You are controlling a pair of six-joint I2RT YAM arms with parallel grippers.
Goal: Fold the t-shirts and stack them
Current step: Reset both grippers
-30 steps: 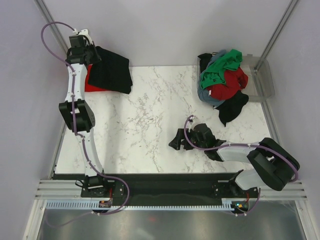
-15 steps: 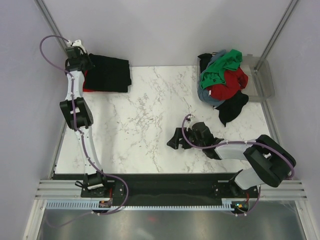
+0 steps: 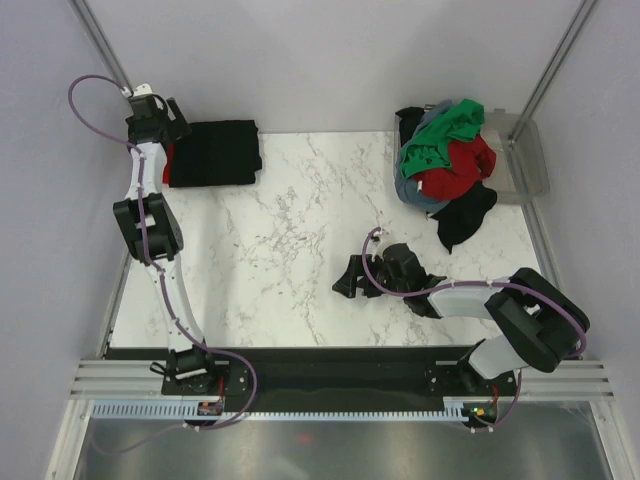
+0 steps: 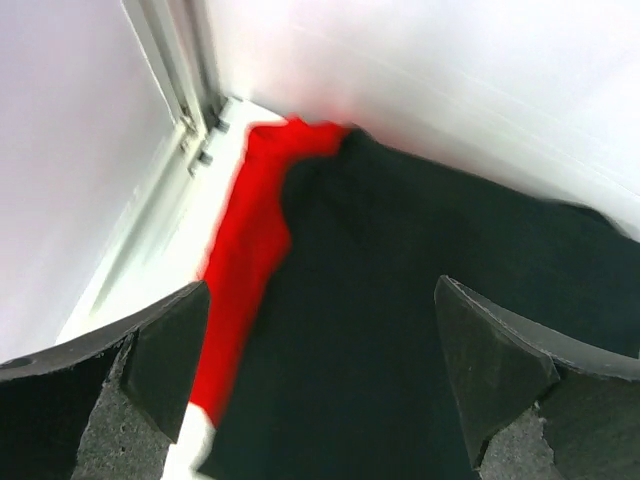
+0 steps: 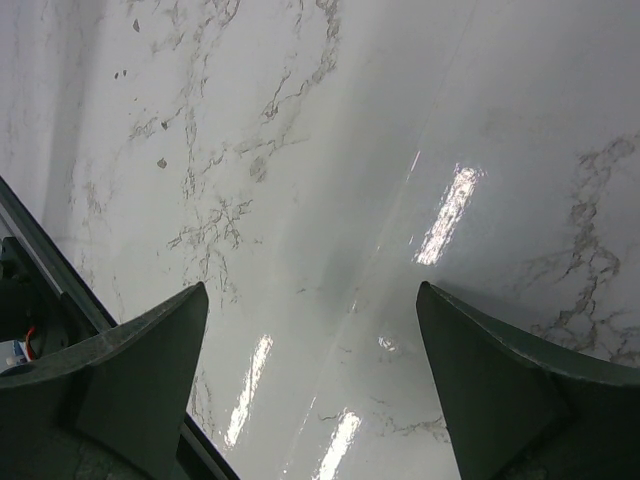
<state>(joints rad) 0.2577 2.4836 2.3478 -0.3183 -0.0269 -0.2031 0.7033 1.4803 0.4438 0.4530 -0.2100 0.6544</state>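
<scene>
Newly squared black t-shirt (image 3: 212,153)

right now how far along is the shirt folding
Done: a folded black shirt lies on a red shirt in the far left corner. In hand: nothing; left gripper and right gripper are open. Left: the heap of green, red, grey-blue and black shirts far right.

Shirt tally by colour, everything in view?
Black: 2, the folded black shirt and the loose black shirt
Red: 2, the bottom red shirt under the folded one and the loose red shirt
Green: 1, the green shirt
Grey-blue: 1, the grey-blue shirt
Total: 6 showing; more may be buried.
</scene>
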